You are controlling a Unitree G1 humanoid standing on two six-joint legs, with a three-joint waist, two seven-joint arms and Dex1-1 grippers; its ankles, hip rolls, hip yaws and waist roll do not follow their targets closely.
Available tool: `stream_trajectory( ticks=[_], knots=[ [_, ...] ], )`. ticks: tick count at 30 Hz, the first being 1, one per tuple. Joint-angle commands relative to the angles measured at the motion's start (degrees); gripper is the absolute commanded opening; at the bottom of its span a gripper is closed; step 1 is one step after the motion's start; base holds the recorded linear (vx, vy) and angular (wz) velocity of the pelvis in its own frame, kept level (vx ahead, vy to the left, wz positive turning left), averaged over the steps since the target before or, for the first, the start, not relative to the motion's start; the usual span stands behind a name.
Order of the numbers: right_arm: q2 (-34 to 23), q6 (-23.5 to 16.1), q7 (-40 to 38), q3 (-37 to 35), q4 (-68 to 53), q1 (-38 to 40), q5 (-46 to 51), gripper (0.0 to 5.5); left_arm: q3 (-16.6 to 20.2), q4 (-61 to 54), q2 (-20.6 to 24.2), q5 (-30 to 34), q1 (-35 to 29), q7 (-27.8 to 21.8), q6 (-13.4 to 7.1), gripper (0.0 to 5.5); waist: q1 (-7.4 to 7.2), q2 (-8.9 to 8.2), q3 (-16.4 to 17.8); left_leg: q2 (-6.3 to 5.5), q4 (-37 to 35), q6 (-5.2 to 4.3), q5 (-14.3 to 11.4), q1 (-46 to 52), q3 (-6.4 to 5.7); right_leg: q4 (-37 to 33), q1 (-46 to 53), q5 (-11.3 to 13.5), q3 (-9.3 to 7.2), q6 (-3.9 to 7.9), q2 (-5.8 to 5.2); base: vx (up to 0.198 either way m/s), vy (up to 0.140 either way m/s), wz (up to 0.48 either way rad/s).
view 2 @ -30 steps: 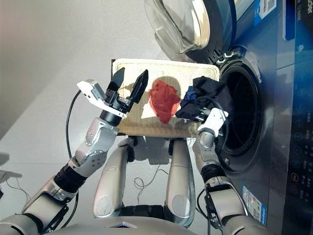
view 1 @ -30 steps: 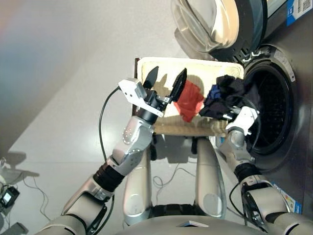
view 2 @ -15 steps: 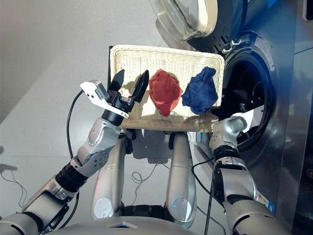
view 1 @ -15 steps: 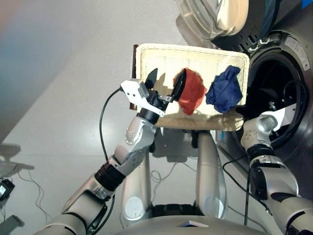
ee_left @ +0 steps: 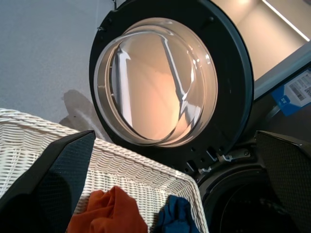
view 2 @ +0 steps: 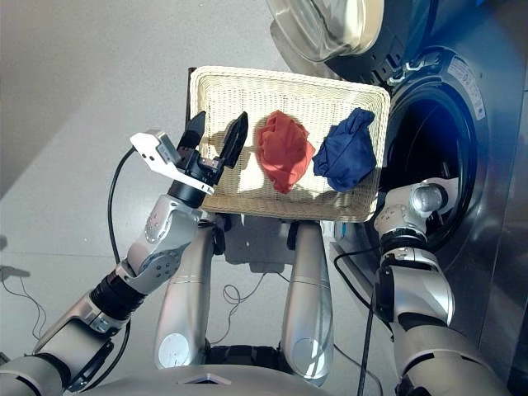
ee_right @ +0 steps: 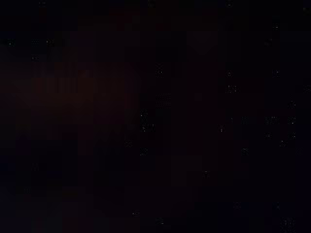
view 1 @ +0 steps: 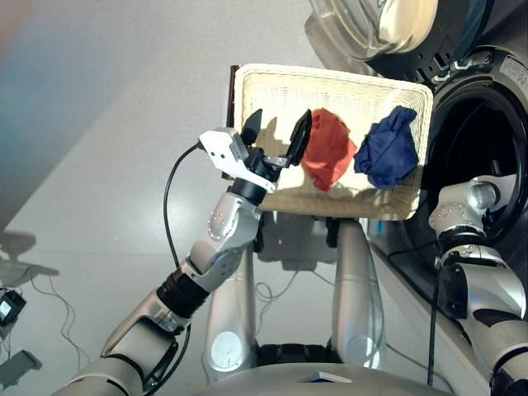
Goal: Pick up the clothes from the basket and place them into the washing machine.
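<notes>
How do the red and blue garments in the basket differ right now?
The red garment lies mid-basket, right beside the open left gripper; the blue garment lies farther off, at the end by the washing machine. Both are crumpled, untouched, and rest in the basket.

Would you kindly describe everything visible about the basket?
The basket is a shallow rectangular tray of cream-white woven wicker with a low raised rim. It lies beside the washing machine's open porthole. Inside, side by side, lie a crumpled red-orange garment and a navy garment. The open left gripper hovers over the end farthest from the machine.
</notes>
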Motion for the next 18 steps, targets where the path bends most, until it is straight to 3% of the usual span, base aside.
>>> stream_trajectory(
  ticks=[1,6,9,13,16,18],
  knots=[
    [-2.88,-5.63,1.98,0.63,-5.52,0.77,1.22,5.5,0.9,-6.06,-0.53,1.72,-0.44,0.0,-3.55,5.5,-0.53,-0.24,-0.91,2.05,5.68,-1.39,-6.01,0.82,-1.41,-2.09,3.14,0.78,2.31,2.85,-0.68,0.0,0.0,0.0],
    [3.1,-4.47,6.0,4.64,-11.4,5.66,-1.91,5.5,1.96,-5.26,-0.83,2.55,-0.12,0.25,-3.72,5.5,-0.98,-0.9,-0.91,2.18,5.76,-1.35,-6.56,1.21,-1.21,-2.15,3.58,0.35,2.33,2.79,-0.36,0.0,0.0,0.0],
    [7.11,-3.65,8.81,8.75,-17.4,9.82,-5.21,5.5,2.67,-4.41,-1.05,3.6,0.2,0.29,-3.5,5.5,-1.43,-1.36,-0.91,2.21,5.2,-1.21,-5.79,1.01,-0.98,-2.99,3.35,1.32,2.37,2.66,-0.19,0.0,0.0,0.0],
    [11.2,-2.27,11.7,14.57,-26.53,16.31,-10.5,5.5,2.97,0.39,-1.66,6.68,0.45,1.94,-2.28,5.5,-2.15,-2.14,-0.91,2.45,5.13,-1.14,-5.85,1.12,-0.68,-3.17,3.29,1.35,2.5,2.6,0.03,0.0,0.0,0.0],
    [11.72,-1.32,12.54,16.78,-30.69,18.72,-13.56,5.5,2.79,3.87,-1.88,9.27,0.02,3.18,-1.55,5.5,-2.54,-2.55,-0.91,2.54,5.09,-1.09,-5.63,1.04,-0.62,-3.29,3.16,1.51,2.58,2.56,0.08,0.0,0.0,0.0],
    [10.42,0.73,13.96,20.45,-37.53,20.82,-20.22,5.5,2.79,9.8,-2.04,14.36,-1.51,5.05,-0.49,5.5,-3.11,-3.21,-0.91,2.83,5.17,-1.11,-5.35,0.91,-0.5,-3.31,2.89,1.85,2.78,2.53,0.19,0.0,0.0,0.0]
  ],
)
